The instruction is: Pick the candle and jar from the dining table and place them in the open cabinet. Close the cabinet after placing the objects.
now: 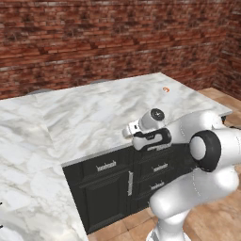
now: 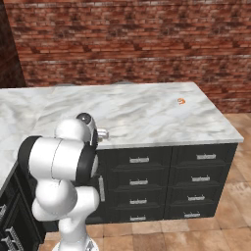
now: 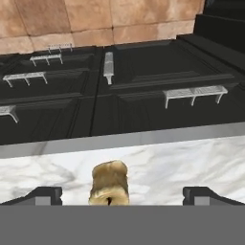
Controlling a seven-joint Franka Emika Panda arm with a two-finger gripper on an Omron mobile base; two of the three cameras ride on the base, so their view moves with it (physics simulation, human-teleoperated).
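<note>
- The candle (image 3: 109, 183) shows in the hand view as a stubby tan-yellow cylinder standing on the marble tabletop (image 3: 182, 162), close to the front edge above the black drawer fronts (image 3: 143, 95).
- Its short long axis appears to run upright off the marble, pointing toward the camera and down the picture; its nearer end is cut off by the bottom of the view.
- The end effector (image 3: 122, 195) is spread fully wide and holds nothing: its two dark fingertips (image 3: 44, 195) sit far apart, one on each side of the candle, with clear marble between each tip and the wax.
- In the left base view the hand (image 1: 146, 128) is over the front edge of the tabletop (image 1: 94, 113), with the wrist reaching out leftward from the bent white arm (image 1: 207, 155).
- In the right base view the arm (image 2: 63, 162) folds at the elbow in front of the drawers, and the wrist (image 2: 90, 128) meets the tabletop edge (image 2: 147, 139).
- A small orange thing (image 1: 165, 89) lies well apart, near the far right corner of the marble; it is too small to tell what it is.
- Silver handles (image 3: 194, 93) cross the drawer fronts below the edge.
</note>
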